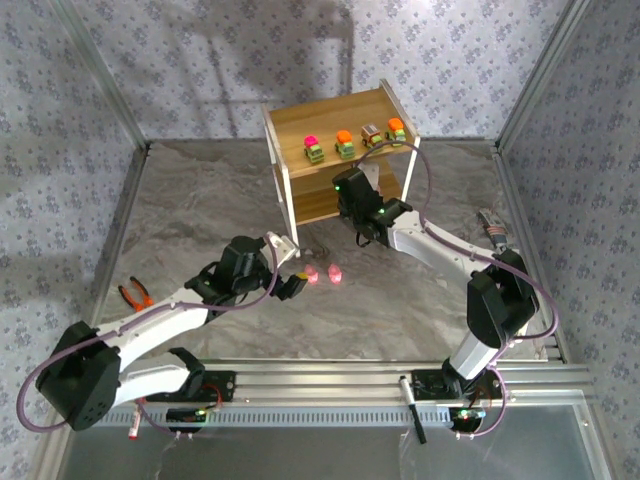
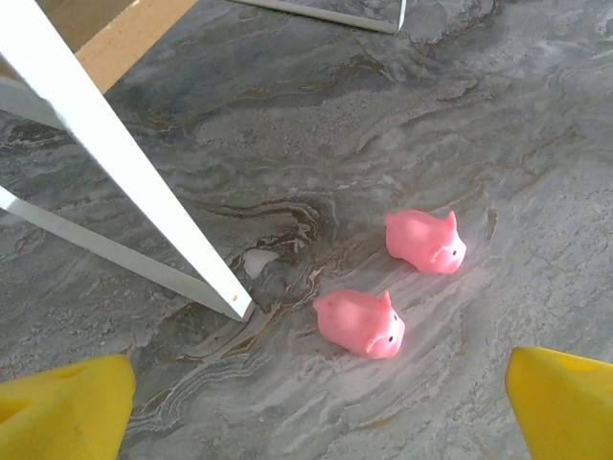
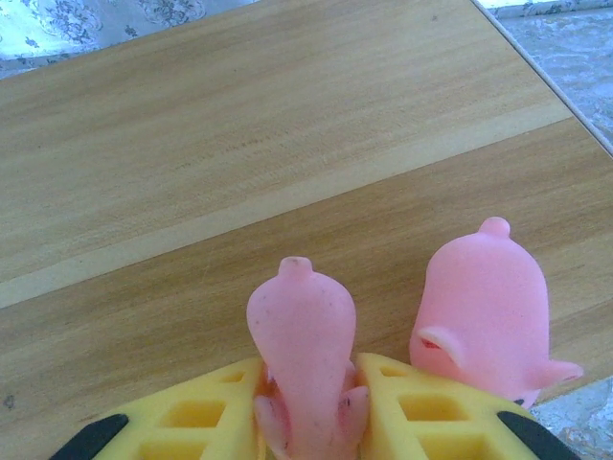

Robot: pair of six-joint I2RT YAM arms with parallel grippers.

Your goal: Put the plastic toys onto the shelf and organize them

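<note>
Several little cars (image 1: pixel 344 144) stand in a row on the top board of the wooden shelf (image 1: pixel 330 110). My right gripper (image 1: pixel 352 192) reaches into the lower tier. In the right wrist view its yellow fingers (image 3: pixel 201 417) press both sides of a pink toy (image 3: pixel 305 331) resting on the shelf board (image 3: pixel 239 144). A second pink toy (image 3: pixel 484 307) stands just to its right. Two more pink toys (image 1: pixel 311 273) (image 1: pixel 334 272) lie on the table in front of the shelf. My left gripper (image 1: pixel 295 285) hovers open just short of the near one (image 2: pixel 361 323); the far one (image 2: pixel 426 241) lies beyond.
The shelf's white leg (image 2: pixel 124 163) slants close to the left of the two toys on the table. Orange-handled pliers (image 1: pixel 136 293) lie at the far left. A small tool (image 1: pixel 492 228) rests by the right wall. A pen (image 1: pixel 410 405) lies on the front rail.
</note>
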